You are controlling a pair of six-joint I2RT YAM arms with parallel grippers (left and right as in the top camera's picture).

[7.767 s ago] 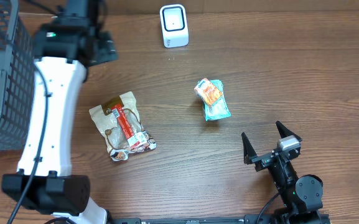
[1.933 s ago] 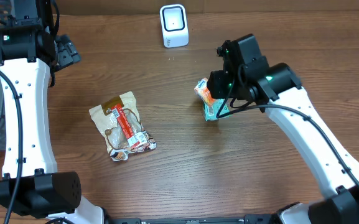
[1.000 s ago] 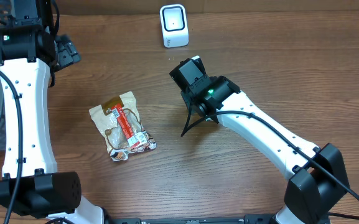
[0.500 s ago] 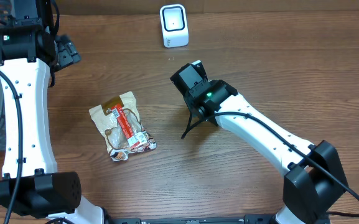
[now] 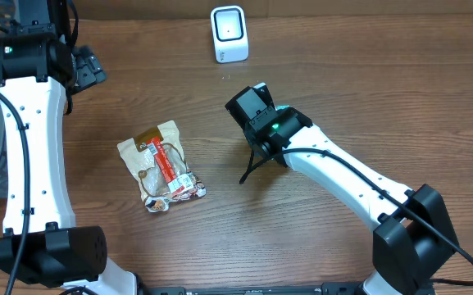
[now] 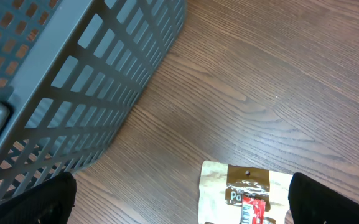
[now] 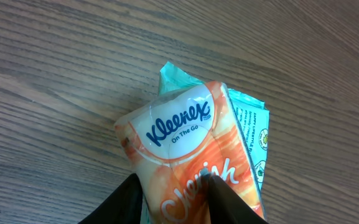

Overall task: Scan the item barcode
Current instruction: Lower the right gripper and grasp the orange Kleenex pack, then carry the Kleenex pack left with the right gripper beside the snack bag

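Just right of the overhead frame's centre, the right gripper (image 5: 251, 105) hangs over the wood, and its black wrist block covers what is under it. Its own wrist camera makes things plain. Two dark fingers (image 7: 132, 200) rise from the bottom edge and stand apart over the lower part of the tissue pack (image 7: 185, 130), so the jaws are part open, not yet closed onto it.

The pack is a soft orange-and-white packet with blue Kleenex lettering facing the lens. A teal wrapper edge shows behind it at the top and right. It fills the middle and lower part of that view, with wood grain all around; whether it touches the table I cannot tell. From overhead the arm hides it.

The scanner (image 5: 229, 33), a small white box with a dark window, stands at the upper centre of the overhead frame. It is above and slightly left of the gripper, and apart from it. Left of centre, a snack pouch (image 5: 161, 166) lies flat on the table (image 5: 400, 74).

Far in the upper left is the left gripper (image 5: 88, 70), its jaws spread wide and holding nothing. In its wrist view the fingertips (image 6: 48, 202) sit in the two bottom corners. The pouch's top edge shows between them, and a grey mesh basket (image 6: 73, 74) fills the upper left.
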